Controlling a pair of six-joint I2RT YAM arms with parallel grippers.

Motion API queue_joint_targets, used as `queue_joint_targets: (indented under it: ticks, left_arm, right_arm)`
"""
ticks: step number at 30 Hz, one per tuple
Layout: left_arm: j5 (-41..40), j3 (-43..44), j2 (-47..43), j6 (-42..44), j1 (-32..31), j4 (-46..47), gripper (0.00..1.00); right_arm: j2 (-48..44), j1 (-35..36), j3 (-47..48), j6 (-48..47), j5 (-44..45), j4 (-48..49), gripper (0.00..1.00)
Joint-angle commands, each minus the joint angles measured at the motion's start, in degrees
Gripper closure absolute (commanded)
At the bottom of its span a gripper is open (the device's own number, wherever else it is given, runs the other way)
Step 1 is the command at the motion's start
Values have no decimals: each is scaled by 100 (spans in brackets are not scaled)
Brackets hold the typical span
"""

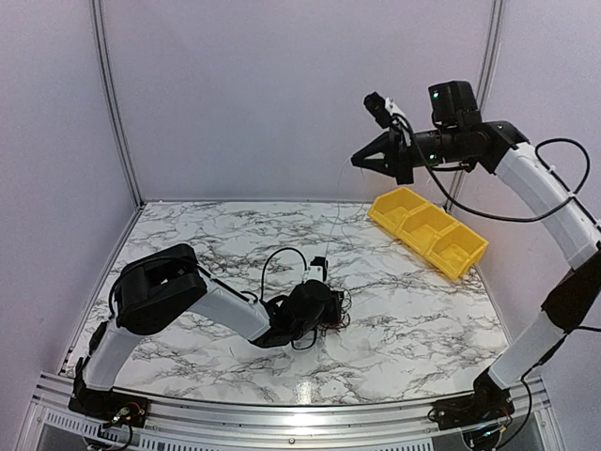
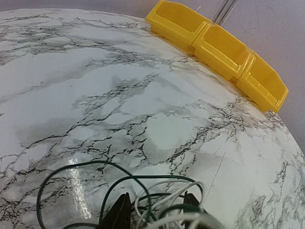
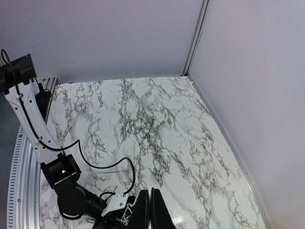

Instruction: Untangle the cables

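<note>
Left hand (image 2: 156, 206) open around cables (image 2: 164, 190) at table (image 1: 423, 310) centre — right hand (image 1: 355, 162) closed, raised high.

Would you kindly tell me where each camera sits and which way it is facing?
Top: above, behind the bases, looking down on the table; left arm and right arm show.
Left wrist: low over the table, facing the bins; its fingers straddle cables.
Right wrist: high up, looking down leftward; its shut fingers and the left arm show.
Shared: top and left wrist both see the bins.
</note>
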Motion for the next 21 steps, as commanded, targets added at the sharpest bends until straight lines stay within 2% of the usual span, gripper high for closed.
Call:
queue_joint_targets:
  ticks: [1, 9, 12, 16, 19, 21]
  left_arm:
    - [-43, -143, 213, 2, -20, -317, 62]
    - [-41, -158, 230, -14, -20, -319, 63]
    - [9, -161, 230, -14, -12, -313, 68]
    - [65, -163, 264, -18, -11, -297, 69]
    - [201, -146, 274, 88, -11, -240, 82]
    - [222, -143, 274, 107, -11, -234, 84]
  right_arm:
    - [-319, 9, 774, 224, -276, -151, 100]
    - [-465, -46, 971, 244, 42, -89, 100]
    - [-513, -176, 849, 370, 116, 91, 100]
    - [-533, -446, 1684, 329, 430, 131, 100]
    - [-543, -675, 2258, 283, 596, 168, 100]
    - [-547, -784, 2474, 298, 705, 212, 100]
